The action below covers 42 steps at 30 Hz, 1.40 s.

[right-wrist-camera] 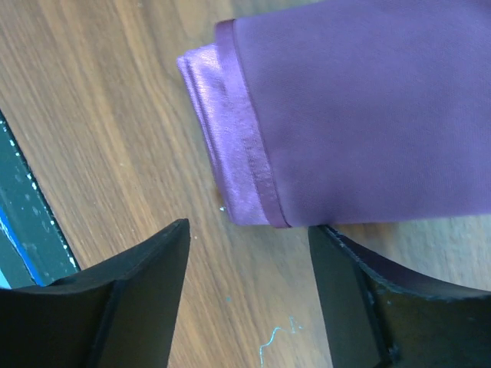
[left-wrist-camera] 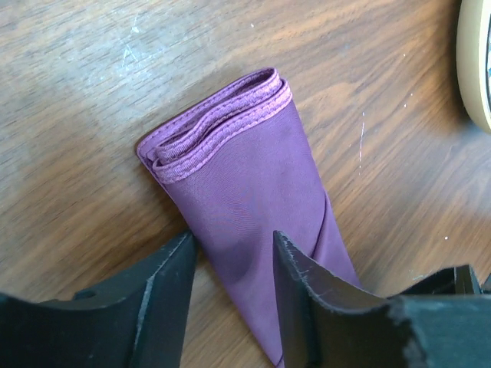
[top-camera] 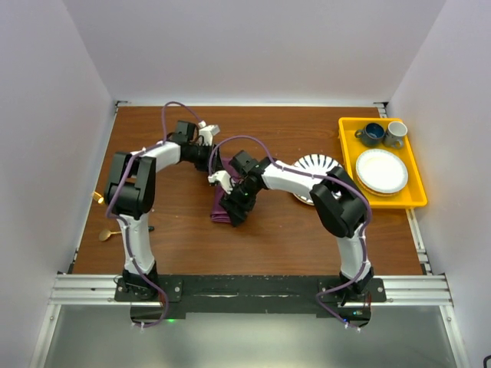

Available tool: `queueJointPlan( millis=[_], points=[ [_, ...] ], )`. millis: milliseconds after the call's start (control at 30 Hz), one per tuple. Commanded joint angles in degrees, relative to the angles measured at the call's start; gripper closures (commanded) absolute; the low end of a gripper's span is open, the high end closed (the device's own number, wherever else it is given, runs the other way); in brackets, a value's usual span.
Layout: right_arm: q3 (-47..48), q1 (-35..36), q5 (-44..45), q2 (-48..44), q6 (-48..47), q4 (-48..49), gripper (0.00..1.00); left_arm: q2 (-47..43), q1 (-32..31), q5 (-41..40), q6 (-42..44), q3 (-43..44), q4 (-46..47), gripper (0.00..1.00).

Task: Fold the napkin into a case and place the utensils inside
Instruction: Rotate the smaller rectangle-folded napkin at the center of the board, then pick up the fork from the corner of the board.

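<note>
Left gripper (left-wrist-camera: 234, 239) straddles the folded napkin (left-wrist-camera: 245, 169) at its narrow end; can't tell if it's pinching. Right gripper (right-wrist-camera: 249, 228) spread, empty, just off its hem.

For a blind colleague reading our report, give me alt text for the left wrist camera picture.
A folded plum-purple napkin lies on a wooden table, its stitched hems at the far end. The left claw hangs open over its narrow near end. A pale plate rim shows at top right.
</note>
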Motion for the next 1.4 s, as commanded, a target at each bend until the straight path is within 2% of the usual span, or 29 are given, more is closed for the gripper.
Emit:
queueJointPlan(
  millis=[0,167,200,267,333,400,433,467,567,633,800,1133,1367],
  points=[
    [1.7,-1.3,0.1,-3.9,0.8,-2.2,0.29,-2.5,1.3,-0.1,2.4,2.4,-3.2,0.49],
    [5.1,-5.0,0.6,-8.7,1.1,-6.8,0.04,-13.7,5.3,-3.8,6.1,2.4,-9.6,0.39],
    [6.8,-5.7,0.8,-9.3,1.3,-7.0,0.02,-15.4,7.0,-4.8,6.2,2.4,-12.6,0.38],
    [8.4,-7.9,1.4,-10.8,2.2,-6.8,0.02,-20.7,9.2,-8.2,6.2,0.8,-14.8,0.33],
    [10.5,-9.5,2.2,-12.2,4.0,-5.7,0.02,-26.4,13.3,-12.8,6.1,-1.9,-17.7,0.21],
    [10.8,-11.3,6.1,-13.8,6.1,-1.6,0.02,-31.8,16.3,-19.2,3.6,-4.2,-18.7,0.2],
    [10.4,-11.6,7.1,-15.6,6.7,0.3,0.02,-33.2,17.2,-25.1,1.2,-6.0,-19.5,0.19],
    [9.9,-11.6,9.2,-16.6,6.6,4.4,0.02,-34.3,18.0,-26.9,0.2,-6.4,-20.7,0.19],
    [9.3,-11.7,12.5,-18.2,5.8,9.2,0.02,-37.8,22.6,-34.6,-5.9,-10.0,-24.5,0.22],
    [10.1,-11.8,14.0,-17.6,5.8,9.1,0.02,-39.4,25.0,-38.8,-9.3,-13.5,-25.2,0.23],
    [14.4,-12.7,12.4,-15.3,4.9,5.1,0.02,-38.0,34.5,-40.9,-12.6,-19.1,-24.9,0.33],
    [17.6,-13.3,8.9,-13.7,5.7,-0.3,0.02,-30.2,43.9,-43.8,-10.7,-21.5,-17.7,0.47],
    [17.5,-13.5,8.3,-13.6,7.1,-0.7,0.02,-26.3,46.2,-42.6,-7.7,-21.2,-11.9,0.57]
  ],
)
